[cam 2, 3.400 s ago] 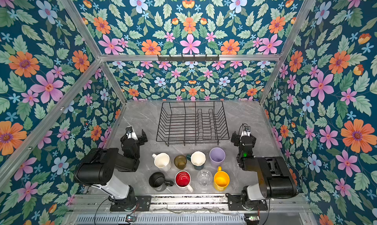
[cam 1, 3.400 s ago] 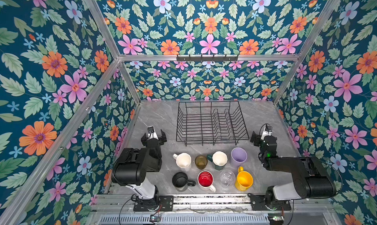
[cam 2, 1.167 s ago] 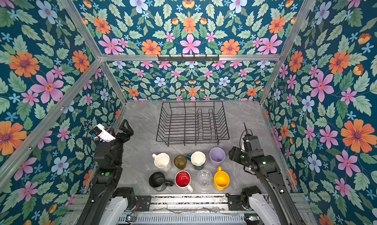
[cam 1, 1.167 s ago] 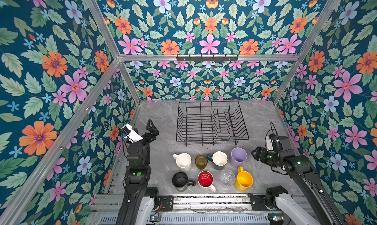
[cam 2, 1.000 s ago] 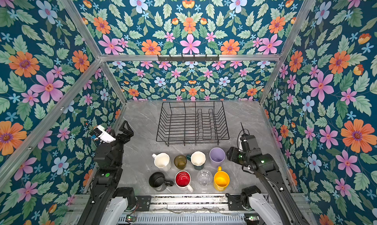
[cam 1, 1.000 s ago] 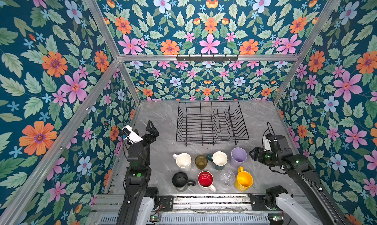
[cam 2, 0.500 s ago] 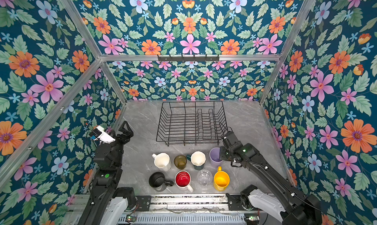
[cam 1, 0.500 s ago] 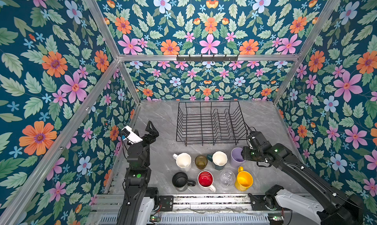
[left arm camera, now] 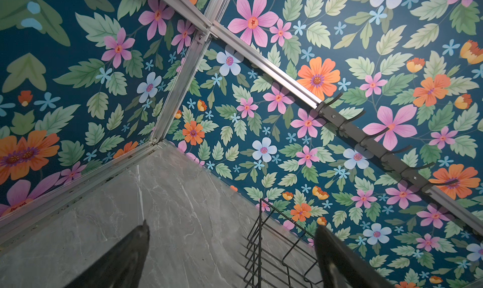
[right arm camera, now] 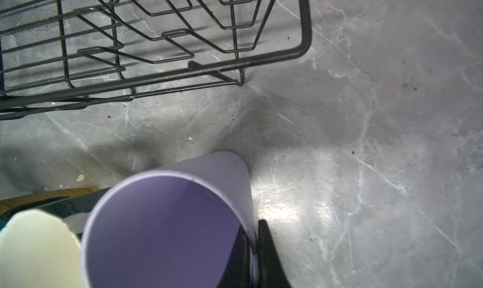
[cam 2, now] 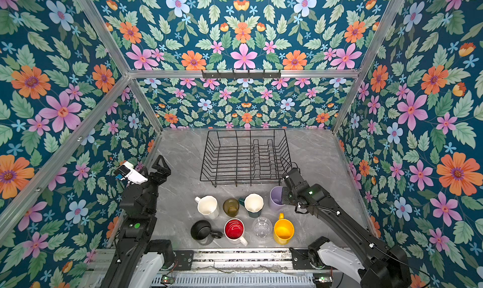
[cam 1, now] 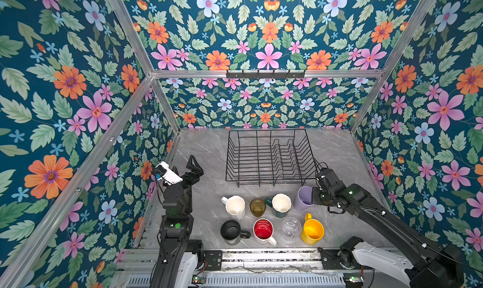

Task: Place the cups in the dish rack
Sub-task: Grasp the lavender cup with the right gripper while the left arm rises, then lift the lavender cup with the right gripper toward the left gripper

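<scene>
Clamping: right pincer now pinches lilac tumbler rim | left pincer wide, raised

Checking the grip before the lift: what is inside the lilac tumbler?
The right gripper has one jaw inside the lilac tumbler, pinching its wall. Nothing else shows inside; the bottom beneath that jaw is hidden.

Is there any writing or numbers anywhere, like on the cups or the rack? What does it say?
No words or numbers can be read.
The lilac tumbler, the yellow mug and the six others are plain.
The dish rack is bare wire.
The walls show only flowers and leaves.
Any print on the front rail's parts is too small to read.
</scene>
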You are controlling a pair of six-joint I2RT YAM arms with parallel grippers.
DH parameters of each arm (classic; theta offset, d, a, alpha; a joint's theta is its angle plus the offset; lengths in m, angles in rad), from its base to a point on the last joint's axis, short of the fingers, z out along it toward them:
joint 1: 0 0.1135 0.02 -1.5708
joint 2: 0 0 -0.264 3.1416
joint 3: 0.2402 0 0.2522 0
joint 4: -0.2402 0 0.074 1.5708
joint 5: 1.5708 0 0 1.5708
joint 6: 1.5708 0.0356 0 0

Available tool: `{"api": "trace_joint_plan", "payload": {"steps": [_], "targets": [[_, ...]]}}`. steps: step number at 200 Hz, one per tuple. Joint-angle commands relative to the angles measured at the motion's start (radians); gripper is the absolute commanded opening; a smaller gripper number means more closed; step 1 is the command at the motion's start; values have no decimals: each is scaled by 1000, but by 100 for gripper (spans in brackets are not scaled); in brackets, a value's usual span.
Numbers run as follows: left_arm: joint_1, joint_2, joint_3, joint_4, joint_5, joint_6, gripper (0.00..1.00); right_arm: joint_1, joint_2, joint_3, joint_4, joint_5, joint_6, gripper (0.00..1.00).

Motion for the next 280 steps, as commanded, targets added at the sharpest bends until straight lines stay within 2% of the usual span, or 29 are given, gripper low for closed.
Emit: {"api": "trace_joint_plan", "payload": {"steps": [1, 66, 110, 137, 162, 186, 200, 217, 231, 280], "targets": [[0, -6, 1, 6, 3, -4, 100, 0, -13, 17, -39, 48, -13, 0], [0, -13, 3, 28, 38, -5, 100, -44, -135, 151, -202, 79, -51, 0], [0, -10, -21, 152, 184, 2, 100, -151, -201, 226, -160, -123, -58, 0], [0, 8, -26, 256, 371, 21, 100, -172, -189, 238, -45, -303, -15, 0], [0, 51, -30, 390, 634, 23, 99, -182, -146, 241, 77, -447, 26, 0], [-1, 145, -53, 661, 939, -92, 99, -229, -106, 213, 257, -636, 102, 0], [-1, 211, -58, 842, 1050, -202, 99, -271, -80, 189, 370, -752, 164, 0], [-6, 276, -56, 988, 1110, -296, 98, -293, -51, 163, 508, -848, 228, 0], [-22, 317, -51, 1043, 1140, -317, 98, -293, -18, 160, 597, -904, 265, 0], [-163, 406, 1, 935, 1146, -178, 98, -293, 69, 150, 877, -1065, 407, 0]]}}
